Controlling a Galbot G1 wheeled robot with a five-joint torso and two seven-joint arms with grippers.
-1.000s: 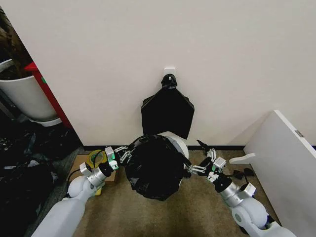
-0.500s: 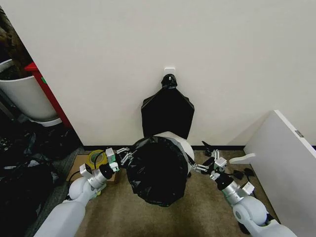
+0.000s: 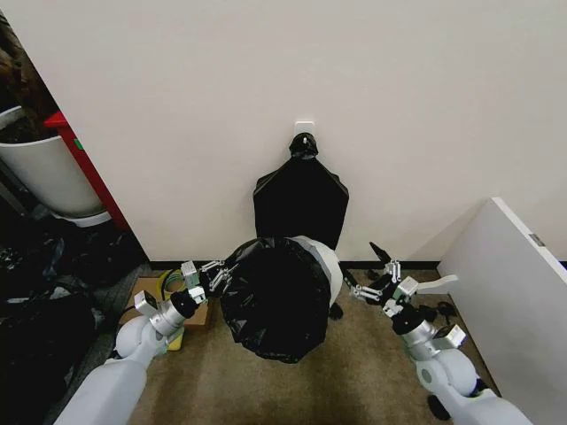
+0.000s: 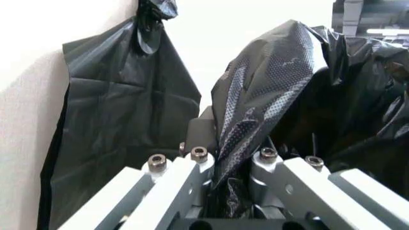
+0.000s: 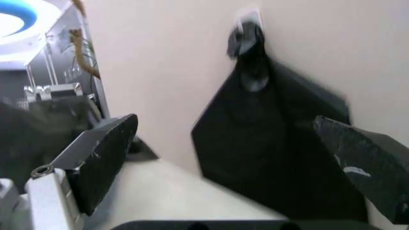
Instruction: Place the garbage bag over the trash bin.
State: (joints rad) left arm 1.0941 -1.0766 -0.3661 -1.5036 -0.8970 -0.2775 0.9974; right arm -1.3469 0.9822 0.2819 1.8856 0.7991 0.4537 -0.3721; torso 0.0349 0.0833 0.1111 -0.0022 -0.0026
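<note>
One edge of the garbage bag [image 3: 275,297] is pinched by left gripper [image 3: 210,276] fingers at 9 o'clock of the trash bin [image 3: 322,257]; right gripper [image 3: 370,276] fingers are spread, nothing held. Bag could be dragged off w/ one-sided pull.

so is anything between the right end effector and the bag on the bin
Yes, the bin's bare white side. The right end effector is open, apart from the garbage bag draped over the trash bin; the bin's uncovered side lies between. The left end effector pinches the bag.
</note>
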